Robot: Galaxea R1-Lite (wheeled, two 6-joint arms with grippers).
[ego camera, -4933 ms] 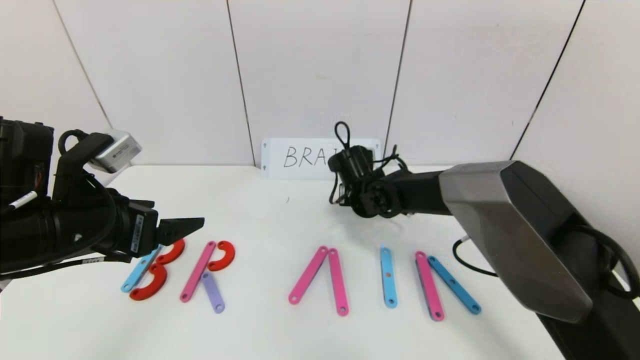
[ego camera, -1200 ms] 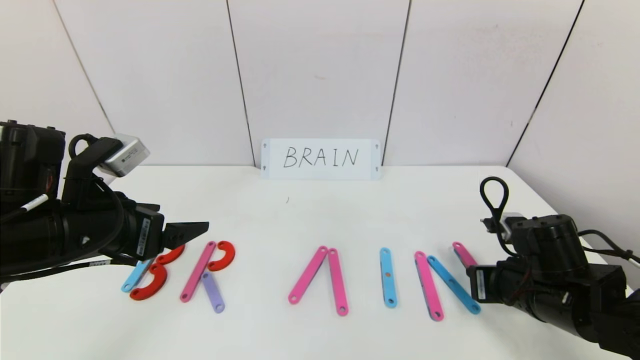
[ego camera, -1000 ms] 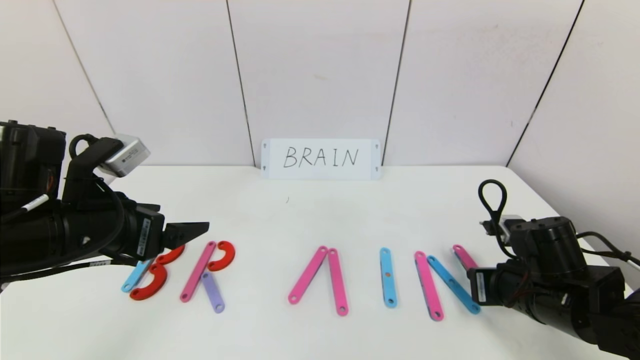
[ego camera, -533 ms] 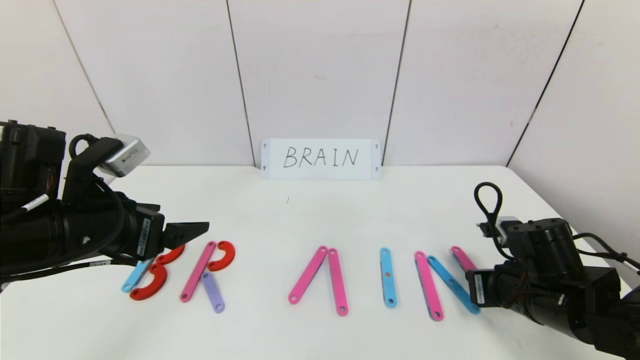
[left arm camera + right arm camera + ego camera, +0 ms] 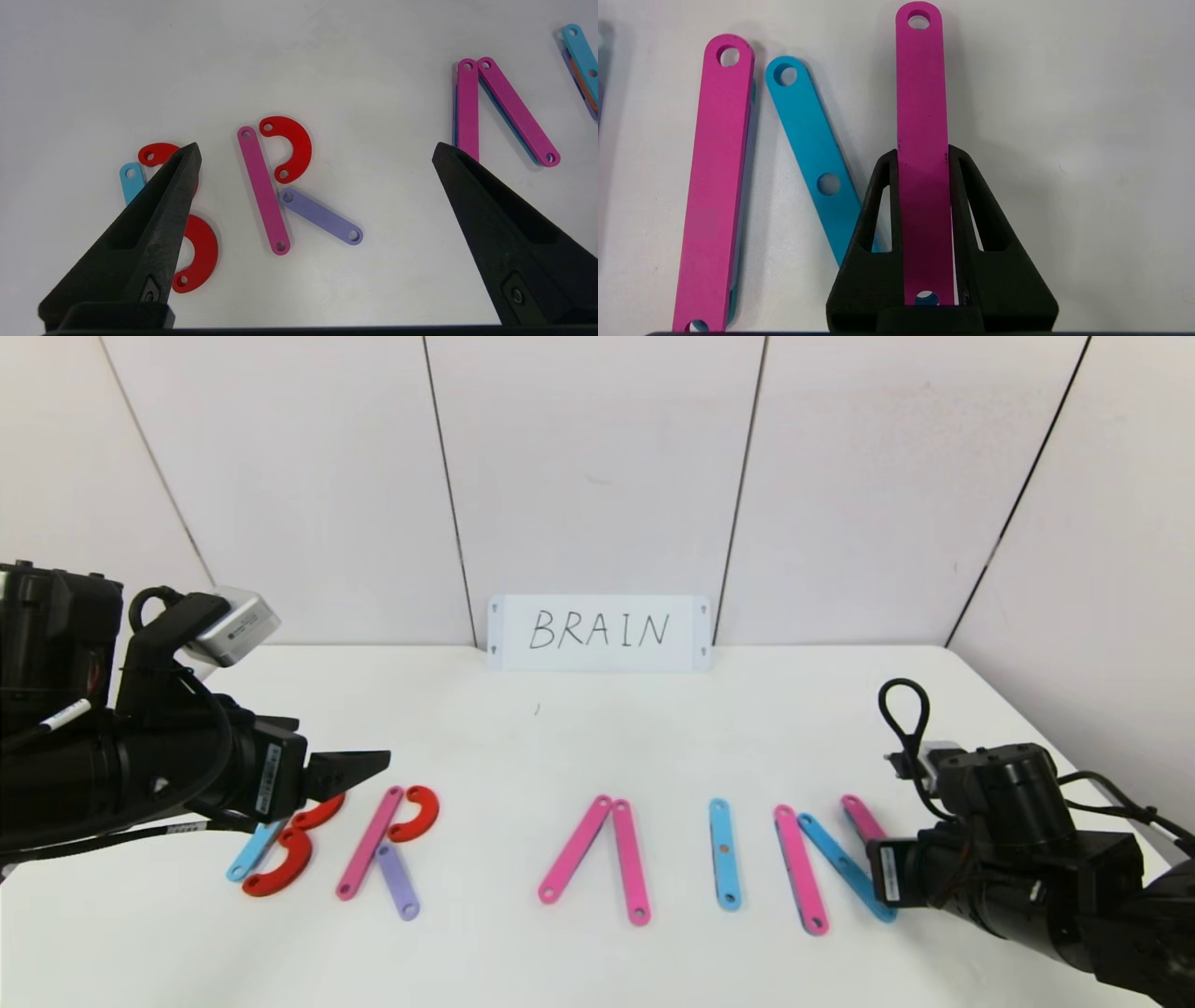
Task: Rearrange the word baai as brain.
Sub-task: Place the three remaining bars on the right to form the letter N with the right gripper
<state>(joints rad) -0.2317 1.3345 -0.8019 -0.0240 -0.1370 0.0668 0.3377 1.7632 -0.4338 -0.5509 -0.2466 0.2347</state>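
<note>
In the right wrist view we see what the head camera hides: our right gripper (image 5: 924, 154) has its fingers clamped on the edges of a pink strip (image 5: 922, 116), whose far end with its hole juts out toward the top of the frame. Just left of it there lie a light-blue strip (image 5: 810, 154) and another pink strip (image 5: 719, 186). In the head view that gripper is buried behind its own wrist at lower right, and only the tip of the held strip (image 5: 861, 816) shows.

The left wrist view shows our left gripper (image 5: 317, 154) with its fingers spread wide, holding nothing, above the red arcs (image 5: 292, 144) and the purple strip (image 5: 322, 217); the head view shows that gripper and its arm at left.

The word (image 5: 597, 859) runs across the lower middle of the head view on the table (image 5: 597, 728), reading B, R, A, I and a part-built N. Beyond it, at centre, stands the white card (image 5: 597, 632).

Against half a second ago, the right wrist has slid slightly left, carrying the strip tip closer to the light-blue diagonal; the left arm has not moved.
</note>
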